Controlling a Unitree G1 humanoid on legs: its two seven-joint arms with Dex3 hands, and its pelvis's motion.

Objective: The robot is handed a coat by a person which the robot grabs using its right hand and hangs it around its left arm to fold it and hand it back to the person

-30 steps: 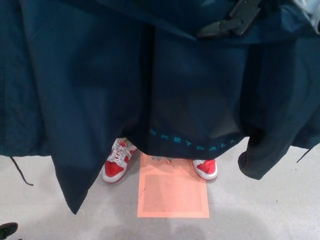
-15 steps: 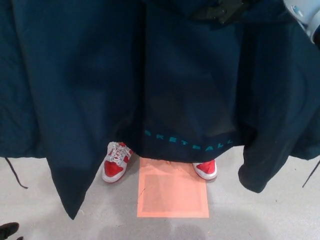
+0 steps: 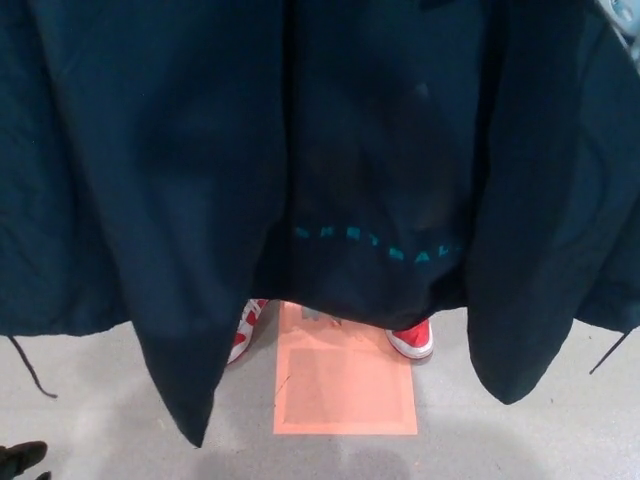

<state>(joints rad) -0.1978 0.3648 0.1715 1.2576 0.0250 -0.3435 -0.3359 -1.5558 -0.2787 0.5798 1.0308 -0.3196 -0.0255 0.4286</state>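
- The dark navy fabric coat [image 3: 200, 180] hangs closest to the head camera. It fills the picture from the top edge down past the middle and reaches both side edges.
- Its cloth falls in long vertical folds. On the left, one panel tapers to a point low over the floor, and on the right another ends in a rounded hem.
- A curved line of teal printed lettering [image 3: 380, 245] runs across the middle panel just above its hem. Folds break the letters up, so the word cannot be read whole.
- A thin dark drawstring cord [image 3: 28, 365] dangles below the coat at the left edge, and a second thin dark cord [image 3: 610, 352] dangles at the right edge.
- Only the fingertips of the left hand and nothing of the right hand appear in the view, so it is impossible to say how either is posed or whether it grips the cloth.
- The black fingertips of the left hand show above the speckled light grey floor [image 3: 520, 440] at the bottom left corner.
- Further out, a flat pale orange rectangular floor marking [image 3: 345, 390] lies under the coat's middle.
- Beyond its far corners stand a person's feet. One red and white sneaker [image 3: 412, 338] is on the right, and another red and white laced sneaker [image 3: 246, 330] on the left is mostly hidden by the coat.
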